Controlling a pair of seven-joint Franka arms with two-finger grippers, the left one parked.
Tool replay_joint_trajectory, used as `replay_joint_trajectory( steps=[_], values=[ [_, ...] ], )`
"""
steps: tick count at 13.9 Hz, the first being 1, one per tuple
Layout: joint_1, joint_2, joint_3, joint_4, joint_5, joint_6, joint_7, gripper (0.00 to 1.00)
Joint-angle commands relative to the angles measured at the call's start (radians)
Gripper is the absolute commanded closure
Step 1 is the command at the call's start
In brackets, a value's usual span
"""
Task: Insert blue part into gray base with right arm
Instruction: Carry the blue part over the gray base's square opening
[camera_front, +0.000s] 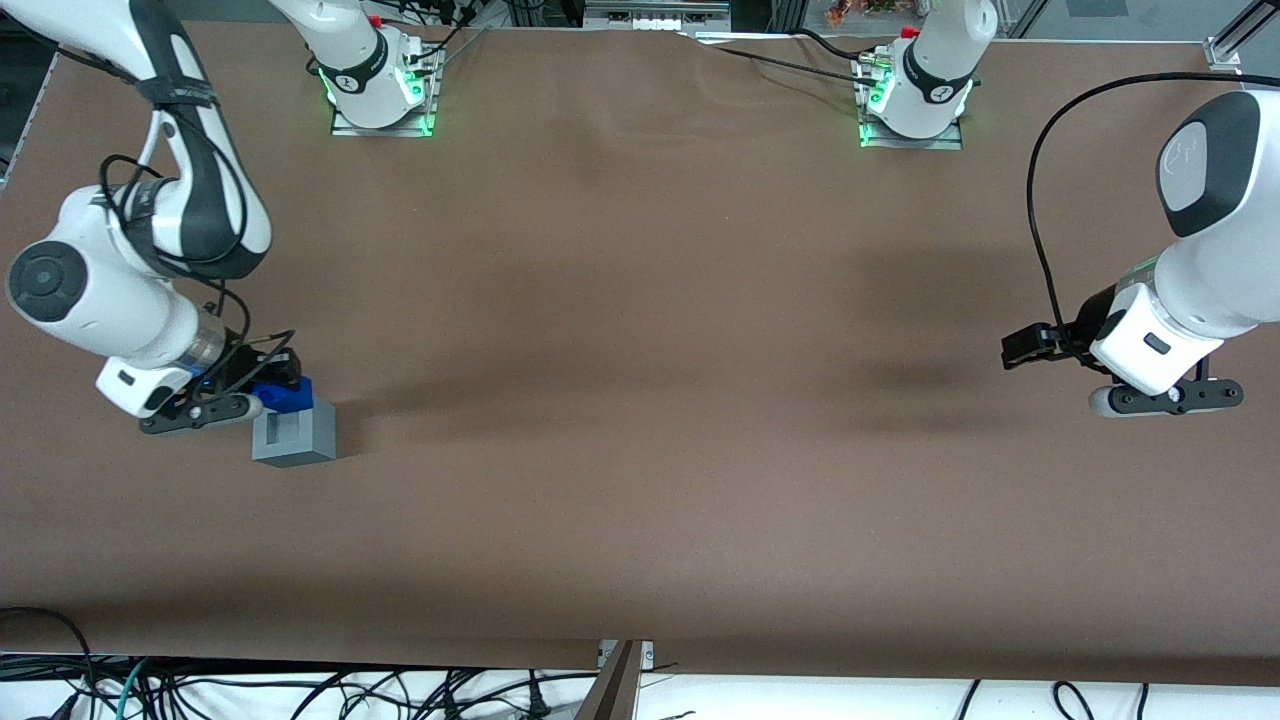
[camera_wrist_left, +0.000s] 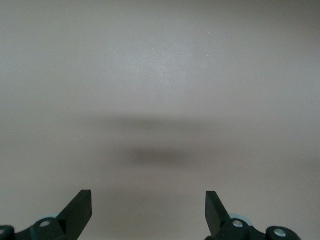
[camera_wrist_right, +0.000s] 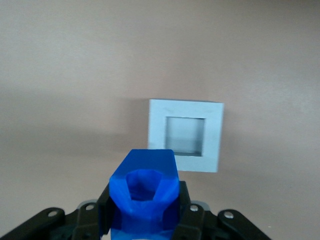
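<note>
A broad brown table fills the scene, its mat smooth and matte with soft shadows across the middle, and a tangle of black cables along the edge nearest the front camera.

Nearest on the table, toward the working arm's end, stands the gray base, a light-gray cube resting flat on the mat. The right wrist view shows its top face with the square recess open and nothing in it.

Just farther from the front camera than the base, and above it, is the blue part. It is not in the recess; in the front view its near edge overlaps the base's top edge, and whether the two touch cannot be told. The wrist view shows the part's hollow, faceted end facing the camera, with the base lying on the mat.

The gripper is clenched on the blue part, its black fingers pressing the part's sides. It hangs well above the table, beside the base on the side away from the front camera.

Farther still, the right arm bends up from the gripper through its white links and black joints, thin cables looping along it, to its base mount at the table's farthest edge, lit green.
</note>
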Motion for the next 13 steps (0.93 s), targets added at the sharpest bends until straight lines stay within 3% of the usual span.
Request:
replay_joint_trajectory(
  steps=[1, 13],
  values=[
    [-0.023, 0.052, 0.002, 0.071, 0.015, -0.040, -0.034, 0.81],
    [-0.041, 0.164, -0.001, 0.148, 0.009, 0.026, -0.068, 0.80]
  ],
)
